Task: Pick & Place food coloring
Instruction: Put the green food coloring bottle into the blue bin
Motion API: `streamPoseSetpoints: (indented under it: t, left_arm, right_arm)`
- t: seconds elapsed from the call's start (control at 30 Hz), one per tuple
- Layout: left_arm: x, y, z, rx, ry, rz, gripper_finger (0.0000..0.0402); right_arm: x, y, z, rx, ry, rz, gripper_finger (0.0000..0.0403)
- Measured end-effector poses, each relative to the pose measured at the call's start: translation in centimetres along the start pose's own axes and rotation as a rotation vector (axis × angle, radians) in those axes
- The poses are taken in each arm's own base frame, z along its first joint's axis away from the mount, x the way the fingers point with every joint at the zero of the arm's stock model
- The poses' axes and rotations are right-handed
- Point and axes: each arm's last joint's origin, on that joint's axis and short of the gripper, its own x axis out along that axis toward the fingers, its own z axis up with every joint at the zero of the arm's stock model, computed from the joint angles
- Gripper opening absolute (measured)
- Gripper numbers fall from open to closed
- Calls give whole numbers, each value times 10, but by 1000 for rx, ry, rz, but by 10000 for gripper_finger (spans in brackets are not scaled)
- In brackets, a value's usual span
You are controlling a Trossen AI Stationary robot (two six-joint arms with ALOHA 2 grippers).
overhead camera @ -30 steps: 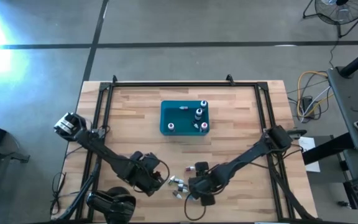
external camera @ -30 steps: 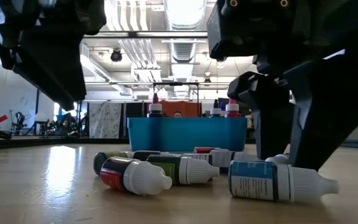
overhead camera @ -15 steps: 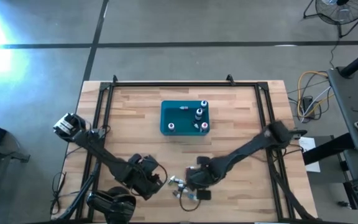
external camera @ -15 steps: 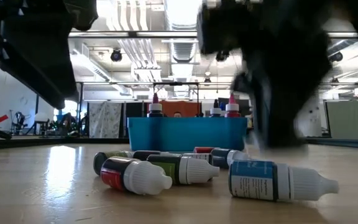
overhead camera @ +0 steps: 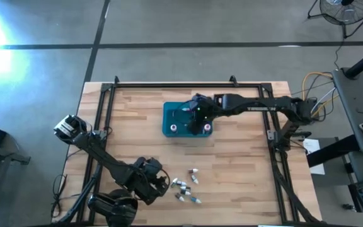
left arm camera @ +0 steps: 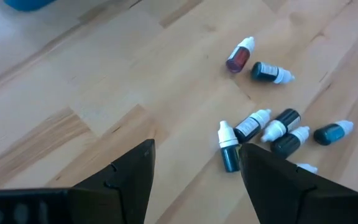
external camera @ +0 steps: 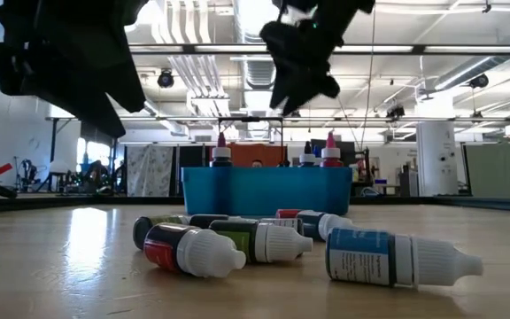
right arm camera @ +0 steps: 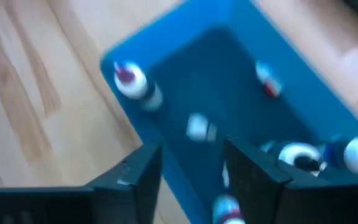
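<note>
Several food coloring bottles (overhead camera: 185,186) lie on their sides on the wooden table near its front edge; the left wrist view shows the same bottles (left arm camera: 253,127), and the low view shows them (external camera: 237,241) close up. My left gripper (left arm camera: 194,180) hangs open just left of them, a little above the table, and touches none. Over the teal bin (overhead camera: 169,115), my right gripper (right arm camera: 191,152) hangs open with nothing between its fingers. More bottles (right arm camera: 132,81) stand inside the bin, caps up. A small blurred bottle (right arm camera: 199,127) shows over the bin's floor.
A black frame (overhead camera: 169,85) runs along the table's far edge and both sides. The bin (external camera: 264,190) stands at the far middle. Bare wood lies between the bin and the loose bottles. A large bottle (external camera: 397,257) lies nearest the low camera.
My right gripper has left the loose bottles near the front edge. It has risen and swung fast toward the far edge, and it now hangs over the bin. The bottles nearest the low camera have stayed where they were.
</note>
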Motion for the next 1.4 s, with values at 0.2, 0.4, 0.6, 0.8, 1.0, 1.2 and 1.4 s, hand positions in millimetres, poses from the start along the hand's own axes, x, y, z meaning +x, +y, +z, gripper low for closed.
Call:
streamPoseSetpoints:
  t: [0.2, 0.4, 0.6, 0.8, 1.0, 1.2, 1.4]
  left_arm:
    - [2, 0, 2, 81, -7, -8, 208]
    - [29, 10, 18, -84, 174, -68, 208]
    - [45, 18, 40, -198, 294, -100, 203]
    - [49, 14, 47, -229, 328, -122, 194]
    - [68, -9, 34, -216, 355, -108, 190]
    - [83, -26, 33, -155, 388, 10, 190]
    - [92, -35, 32, -117, 389, 48, 190]
  right_arm:
    - [-33, 30, -17, -198, -5, 100, 239]
    - [-41, 53, -77, -116, 269, -94, 251]
    - [-31, 61, -133, 33, 420, -190, 243]
    - [-21, 61, -166, 158, 477, -216, 238]
    - [-12, 66, -185, 204, 445, -162, 238]
    - [-10, 71, -195, 220, 439, -137, 237]
    - [-13, 74, -200, 207, 426, -135, 237]
